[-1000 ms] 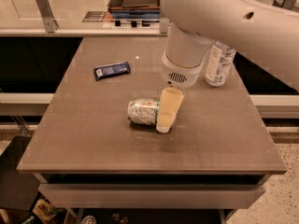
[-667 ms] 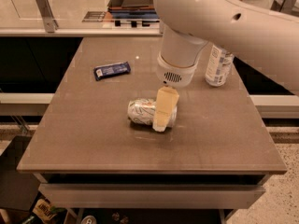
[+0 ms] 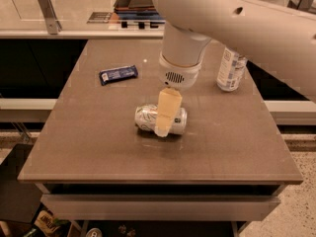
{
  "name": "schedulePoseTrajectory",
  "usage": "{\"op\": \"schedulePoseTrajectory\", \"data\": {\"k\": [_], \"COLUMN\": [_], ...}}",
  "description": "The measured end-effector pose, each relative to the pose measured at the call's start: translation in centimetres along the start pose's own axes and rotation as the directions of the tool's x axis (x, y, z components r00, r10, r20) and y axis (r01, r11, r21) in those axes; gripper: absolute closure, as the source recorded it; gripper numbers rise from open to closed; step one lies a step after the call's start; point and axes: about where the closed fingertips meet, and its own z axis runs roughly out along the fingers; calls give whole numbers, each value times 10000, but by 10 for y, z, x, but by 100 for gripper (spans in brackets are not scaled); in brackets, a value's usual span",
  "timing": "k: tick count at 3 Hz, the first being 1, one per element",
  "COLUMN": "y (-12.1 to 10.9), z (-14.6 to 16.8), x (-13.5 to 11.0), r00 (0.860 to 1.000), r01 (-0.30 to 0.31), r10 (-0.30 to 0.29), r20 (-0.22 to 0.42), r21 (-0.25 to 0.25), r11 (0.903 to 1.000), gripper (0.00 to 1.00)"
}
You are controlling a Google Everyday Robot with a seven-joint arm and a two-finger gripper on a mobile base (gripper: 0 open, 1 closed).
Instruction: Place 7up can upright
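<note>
Reaching down from the upper right, the white arm (image 3: 237, 19) holds its end effector (image 3: 167, 113) across the middle of the 7up can (image 3: 145, 118), which lies on its side near the centre of the desk (image 3: 98, 147). Whether it is spread or pinching cannot be told. Bare desk runs wide toward the left and front edges. A water bottle (image 3: 229, 68) stands upright near the right edge, well apart from the can. A blue candy bar (image 3: 118, 74) lies back left.
</note>
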Motion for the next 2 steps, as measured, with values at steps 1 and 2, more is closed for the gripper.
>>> {"op": "schedulePoseTrajectory", "data": {"k": [1, 2], "y": [8, 8], "z": [4, 17], "x": [-6, -6], "r00": [9998, 9996], "r01": [174, 202], "r10": [-174, -206], "r20": [-19, -173], "r21": [-100, -182], "r11": [9998, 9996], "gripper": [0, 0]}}
